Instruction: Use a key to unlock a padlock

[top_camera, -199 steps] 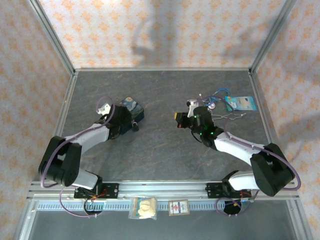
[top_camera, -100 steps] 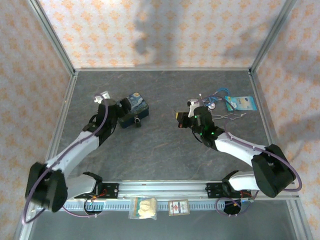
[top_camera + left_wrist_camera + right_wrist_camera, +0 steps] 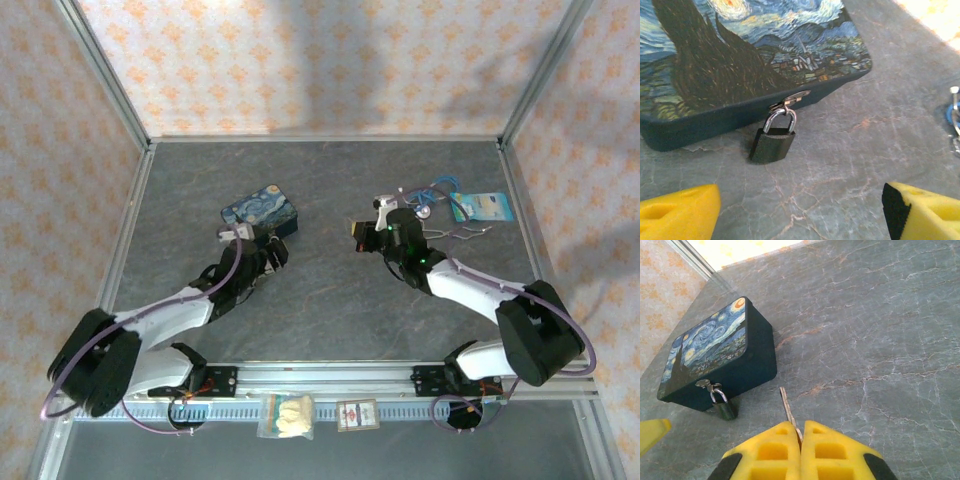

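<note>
A dark grey table [image 3: 330,175] with pale, marble-like veining forms the floor of the enclosure. Three walls [image 3: 330,60] rise around it, papered in cream with a repeating orange flower pattern. Silvery metal posts [image 3: 100,65] slant up from the back corners, and a metal rail [image 3: 330,372] runs along the near edge. Soft grey shadows fall across the back wall.

A blue rectangular tin painted with a swirling night sky [image 3: 260,208] lies at ten o'clock on the dark grey marbled desk [image 3: 330,310]. At two o'clock lie a blue cord bundle [image 3: 437,190], a pale blue card [image 3: 481,206] and a thin bare wire loop [image 3: 465,233].
</note>
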You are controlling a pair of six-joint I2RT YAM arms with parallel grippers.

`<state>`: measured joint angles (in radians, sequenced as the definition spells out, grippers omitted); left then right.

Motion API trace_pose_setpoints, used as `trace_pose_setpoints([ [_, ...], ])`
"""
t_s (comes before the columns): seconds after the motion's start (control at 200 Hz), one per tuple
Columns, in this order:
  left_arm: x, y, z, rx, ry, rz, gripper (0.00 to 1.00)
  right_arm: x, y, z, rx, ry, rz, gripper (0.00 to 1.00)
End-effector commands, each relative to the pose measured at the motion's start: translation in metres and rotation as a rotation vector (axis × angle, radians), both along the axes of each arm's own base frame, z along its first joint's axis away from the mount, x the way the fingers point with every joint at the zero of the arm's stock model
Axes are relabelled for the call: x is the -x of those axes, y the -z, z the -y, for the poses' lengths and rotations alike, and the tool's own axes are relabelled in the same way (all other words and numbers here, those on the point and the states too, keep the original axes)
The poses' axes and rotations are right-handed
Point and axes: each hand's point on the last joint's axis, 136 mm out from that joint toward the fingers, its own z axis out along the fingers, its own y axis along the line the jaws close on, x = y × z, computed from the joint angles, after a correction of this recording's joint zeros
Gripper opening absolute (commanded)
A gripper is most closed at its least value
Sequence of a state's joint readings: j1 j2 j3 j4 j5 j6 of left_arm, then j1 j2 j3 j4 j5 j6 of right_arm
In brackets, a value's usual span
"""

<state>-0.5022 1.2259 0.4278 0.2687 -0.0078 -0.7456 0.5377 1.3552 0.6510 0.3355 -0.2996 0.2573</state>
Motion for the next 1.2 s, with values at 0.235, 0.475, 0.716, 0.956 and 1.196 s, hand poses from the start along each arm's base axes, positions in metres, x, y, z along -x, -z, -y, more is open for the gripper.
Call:
trace_pose_setpoints([
  [0.235, -0.049, 0.007, -0.005, -0.098, -0.149, 0.015, 0.77, 0.004, -0.025, 0.01, -0.028, 0.037, 0.059, 0.0],
  [0.475, -0.059, 0.025, -0.007, -0.123, -0.165, -0.003, 0.75, 0.006, -0.025, 0.009, -0.039, 0.029, 0.059, 0.0],
  [0.716, -0.07, 0.04, -0.007, -0.12, -0.166, -0.033, 0.69, 0.006, -0.017, 0.011, -0.028, 0.036, 0.05, 0.0],
  [0.956, -0.082, 0.048, -0.006, -0.056, -0.158, -0.034, 0.56, 0.001, -0.018, 0.007, -0.021, 0.031, 0.052, 0.0],
  [1.196, -0.092, 0.057, -0.006, -0.01, -0.134, -0.041, 0.49, -0.002, -0.018, 0.007, -0.017, 0.035, 0.053, 0.0],
])
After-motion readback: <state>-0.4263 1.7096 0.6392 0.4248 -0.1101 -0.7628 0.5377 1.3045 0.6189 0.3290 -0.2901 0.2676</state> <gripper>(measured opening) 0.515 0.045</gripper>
